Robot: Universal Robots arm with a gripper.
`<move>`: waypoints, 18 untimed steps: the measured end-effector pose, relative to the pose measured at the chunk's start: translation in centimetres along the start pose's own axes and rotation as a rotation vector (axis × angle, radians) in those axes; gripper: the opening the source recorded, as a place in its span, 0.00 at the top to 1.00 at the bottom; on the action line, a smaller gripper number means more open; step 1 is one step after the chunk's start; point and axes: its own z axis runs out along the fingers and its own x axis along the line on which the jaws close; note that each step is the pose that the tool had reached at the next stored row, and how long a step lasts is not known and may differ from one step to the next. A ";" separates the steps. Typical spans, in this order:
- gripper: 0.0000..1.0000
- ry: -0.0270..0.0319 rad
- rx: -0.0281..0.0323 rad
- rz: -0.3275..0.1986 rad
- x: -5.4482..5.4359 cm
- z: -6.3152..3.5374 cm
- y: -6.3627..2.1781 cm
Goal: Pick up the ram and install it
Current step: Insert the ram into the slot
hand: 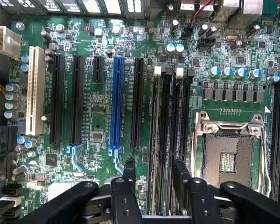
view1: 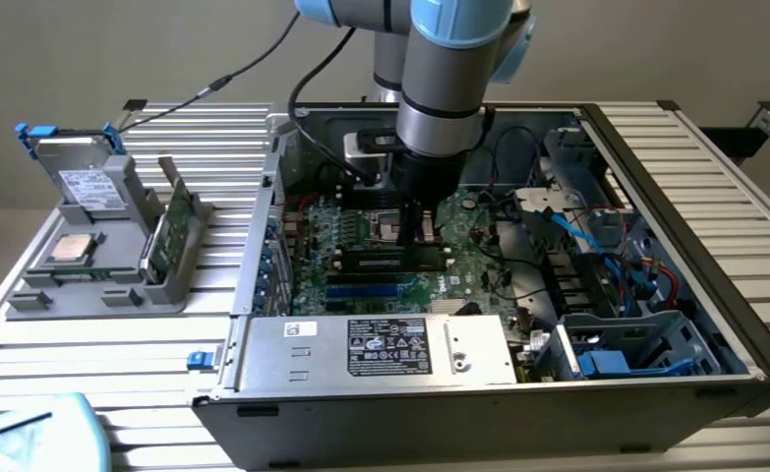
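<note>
Item: gripper (hand: 153,170), fingers part open and empty above the ram (hand: 155,140) standing in its motherboard (hand: 98,121) slot; seating step judged underway.

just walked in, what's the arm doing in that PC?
The arm's gripper is down inside the open computer case, over the motherboard's memory slots beside the empty CPU socket. Its fingers stand apart with nothing between them. A ram stick sits in the slots below. Another green board stands in the grey holder outside.
</note>
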 end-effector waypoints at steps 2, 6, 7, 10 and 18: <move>0.54 0.0003 -0.0001 0.000 0.0 -0.69 0.34; 0.54 0.0002 -0.0001 0.000 0.0 -2.29 0.78; 0.54 0.0005 -0.0002 0.000 0.0 -2.53 0.86; 0.54 0.0001 0.0000 0.000 0.0 -2.55 0.89; 0.87 0.0002 0.0000 0.000 0.0 -2.55 0.90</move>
